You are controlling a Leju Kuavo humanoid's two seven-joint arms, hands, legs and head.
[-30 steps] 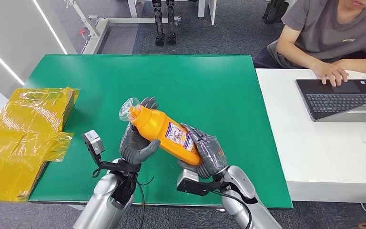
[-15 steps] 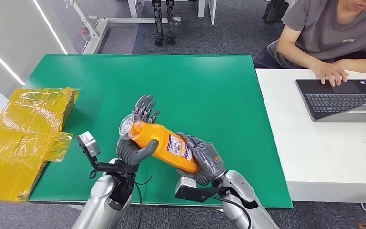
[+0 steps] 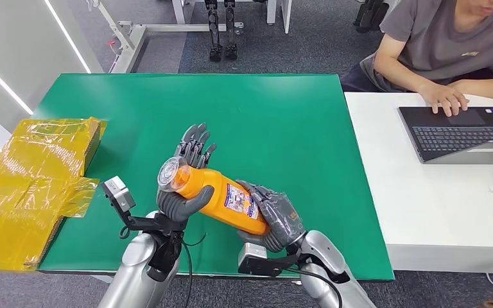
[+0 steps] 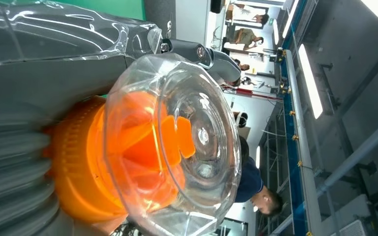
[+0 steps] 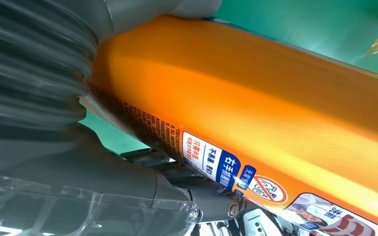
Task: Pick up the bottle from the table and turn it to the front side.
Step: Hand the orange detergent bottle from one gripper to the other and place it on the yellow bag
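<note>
An orange bottle (image 3: 221,196) with a clear cap (image 3: 170,173) and a printed label (image 3: 237,197) hangs tilted above the green table (image 3: 282,122), cap end up and to the left. My right hand (image 3: 276,218) grips its lower end from underneath. My left hand (image 3: 181,200) has its thumb curled under the neck, while its fingers (image 3: 192,144) stand straight and spread behind the bottle. The left wrist view looks straight at the clear cap (image 4: 187,142) and orange neck (image 4: 78,172). In the right wrist view the bottle's side (image 5: 256,98) and label (image 5: 226,167) pass close by.
Yellow film-wrapped packages (image 3: 32,179) lie at the table's left edge. A white table (image 3: 436,192) adjoins on the right, with a laptop (image 3: 462,131) and a seated person (image 3: 449,45) whose hand rests on the keyboard.
My left hand's fingers have uncurled from the bottle's neck and now stand spread. The bottle has tilted slightly, its cap turning more toward the camera.
</note>
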